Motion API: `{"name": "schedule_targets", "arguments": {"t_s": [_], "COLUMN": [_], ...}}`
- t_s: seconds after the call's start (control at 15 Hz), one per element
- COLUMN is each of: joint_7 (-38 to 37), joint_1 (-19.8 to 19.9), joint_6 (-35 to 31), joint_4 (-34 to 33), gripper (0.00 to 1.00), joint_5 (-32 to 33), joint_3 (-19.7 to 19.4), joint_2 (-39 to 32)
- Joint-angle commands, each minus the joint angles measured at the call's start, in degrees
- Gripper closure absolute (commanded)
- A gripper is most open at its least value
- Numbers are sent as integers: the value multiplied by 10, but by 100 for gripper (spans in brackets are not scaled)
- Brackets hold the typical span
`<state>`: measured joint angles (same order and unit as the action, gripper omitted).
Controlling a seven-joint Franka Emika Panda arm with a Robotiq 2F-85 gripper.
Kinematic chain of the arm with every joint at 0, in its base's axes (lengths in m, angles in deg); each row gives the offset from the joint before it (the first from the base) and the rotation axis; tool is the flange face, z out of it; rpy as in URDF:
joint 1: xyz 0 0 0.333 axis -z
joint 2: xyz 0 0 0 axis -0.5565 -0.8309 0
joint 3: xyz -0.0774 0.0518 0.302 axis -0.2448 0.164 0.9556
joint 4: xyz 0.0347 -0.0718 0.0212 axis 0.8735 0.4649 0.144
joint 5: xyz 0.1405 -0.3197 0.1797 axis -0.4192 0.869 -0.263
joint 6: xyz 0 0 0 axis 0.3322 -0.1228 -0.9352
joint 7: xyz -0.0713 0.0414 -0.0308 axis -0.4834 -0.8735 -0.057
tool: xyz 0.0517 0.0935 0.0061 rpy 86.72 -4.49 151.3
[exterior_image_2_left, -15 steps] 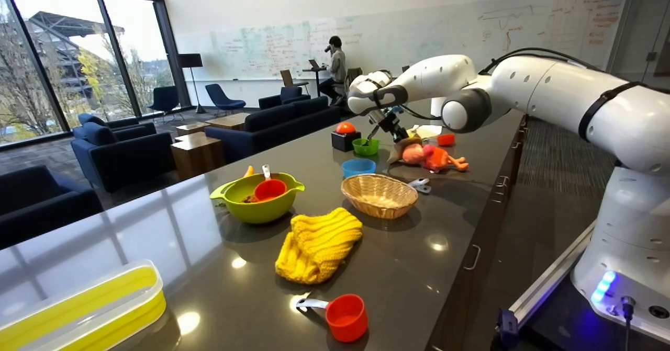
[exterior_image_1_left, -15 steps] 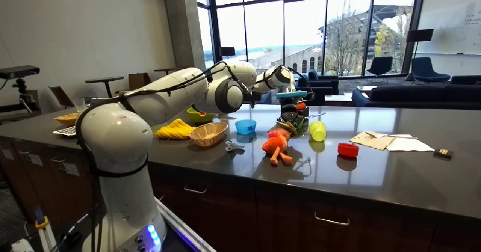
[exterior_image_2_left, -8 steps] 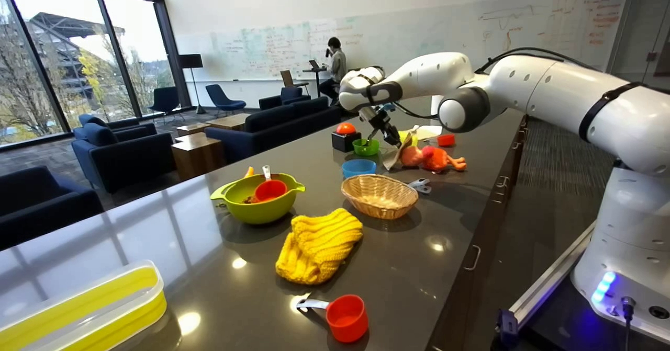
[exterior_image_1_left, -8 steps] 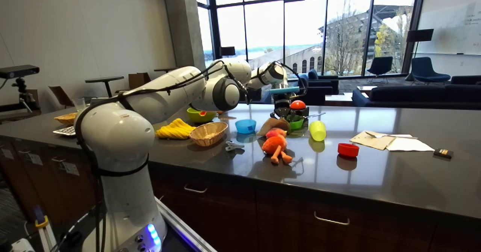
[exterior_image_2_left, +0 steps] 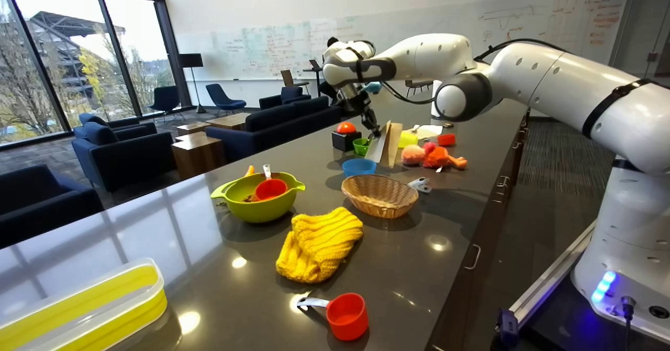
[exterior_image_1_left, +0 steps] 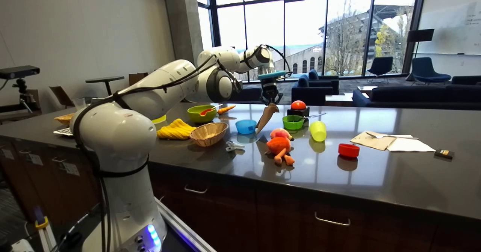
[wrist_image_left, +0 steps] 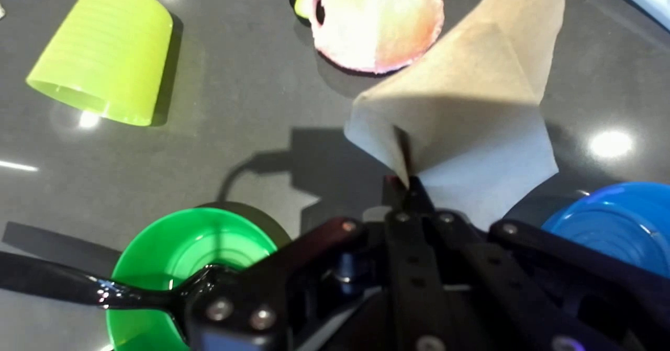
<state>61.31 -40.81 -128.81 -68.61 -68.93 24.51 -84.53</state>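
Note:
My gripper (wrist_image_left: 406,191) is shut on an edge of a folded brown paper napkin (wrist_image_left: 466,74). The napkin hangs below the fingertips in both exterior views (exterior_image_1_left: 266,117) (exterior_image_2_left: 383,144), its lower end close to the counter; whether it touches cannot be told. An orange plush bird (exterior_image_1_left: 279,145) lies on the counter nearby, and its pink head shows in the wrist view (wrist_image_left: 379,21). A small green bowl (wrist_image_left: 128,257) with a black-handled utensil (wrist_image_left: 57,283) is beside the gripper. A blue bowl (wrist_image_left: 623,220) is on the other side. A yellow-green cup (wrist_image_left: 104,53) lies tipped over.
On the counter are a wicker basket (exterior_image_2_left: 379,196), a yellow knit cloth (exterior_image_2_left: 319,246), a green mixing bowl (exterior_image_2_left: 256,204) and a red measuring cup (exterior_image_2_left: 347,317). A red button on a black box (exterior_image_1_left: 298,107) stands behind the green bowl. A white clip (exterior_image_1_left: 233,146) lies near the basket.
My gripper has risen and moved left in the exterior view from the arm's side, lifting the napkin away from the plush bird. The napkin now hangs steeply. The bird has shifted slightly right there.

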Motion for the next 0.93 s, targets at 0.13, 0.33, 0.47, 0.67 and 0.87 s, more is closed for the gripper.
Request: {"name": "schedule_targets", "arguments": {"t_s": [0.13,0.33,0.47,0.67,0.87], "joint_7": [-55,-114,-157,-234,-259], "joint_1": [15,36,46,50,46], "joint_6": [-88,-144,-176,-220,-202], "joint_4": [5,-9,-5,10,16], "gripper": [100,100,100,100,100], "joint_5": [5,5,4,10,5], "joint_3": [-17,-28,-35,-53,-55], "joint_2": [0,-6,1,16,37]}}
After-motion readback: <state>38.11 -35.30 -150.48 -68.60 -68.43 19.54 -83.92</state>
